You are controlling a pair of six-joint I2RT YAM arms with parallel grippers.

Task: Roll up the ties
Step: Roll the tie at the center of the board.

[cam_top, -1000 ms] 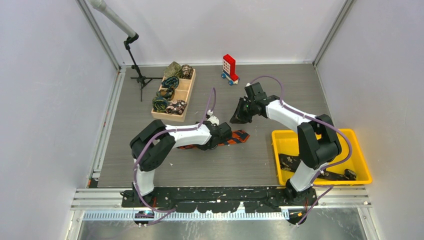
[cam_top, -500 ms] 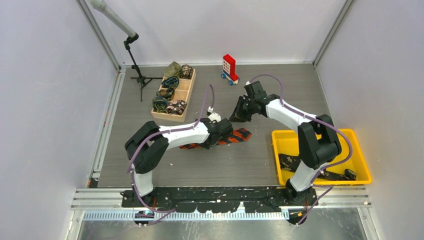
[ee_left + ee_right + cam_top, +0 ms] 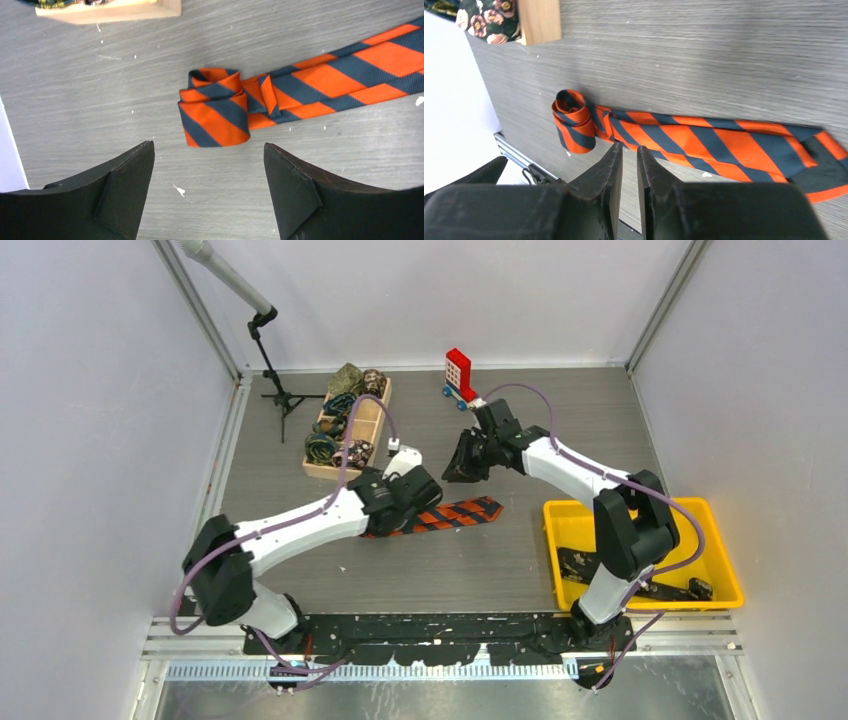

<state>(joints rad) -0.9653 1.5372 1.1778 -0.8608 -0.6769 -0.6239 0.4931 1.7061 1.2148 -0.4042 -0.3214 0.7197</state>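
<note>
An orange tie with dark blue stripes (image 3: 462,512) lies flat on the grey table, its left end wound into a small roll (image 3: 215,117). My left gripper (image 3: 209,150) hangs open just short of that roll, with only bare table between its wide-set fingers. In the top view it (image 3: 402,498) covers the rolled end. My right gripper (image 3: 629,150) hovers above the tie's long strip (image 3: 704,140), jaws a narrow slit apart and holding nothing. It (image 3: 462,468) sits beyond the tie, near the wide pointed end.
A wooden tray (image 3: 375,425) at the back left holds several rolled ties (image 3: 322,448). A yellow bin (image 3: 640,510) at the right contains dark ties (image 3: 600,565). A red-and-white toy block (image 3: 459,377) stands at the back. A black stand (image 3: 275,390) rises beside the tray.
My left gripper has opened wide and risen straight up, leaving the roll on the table. More of the tie now shows. My right gripper shifted slightly left and parted a little.
</note>
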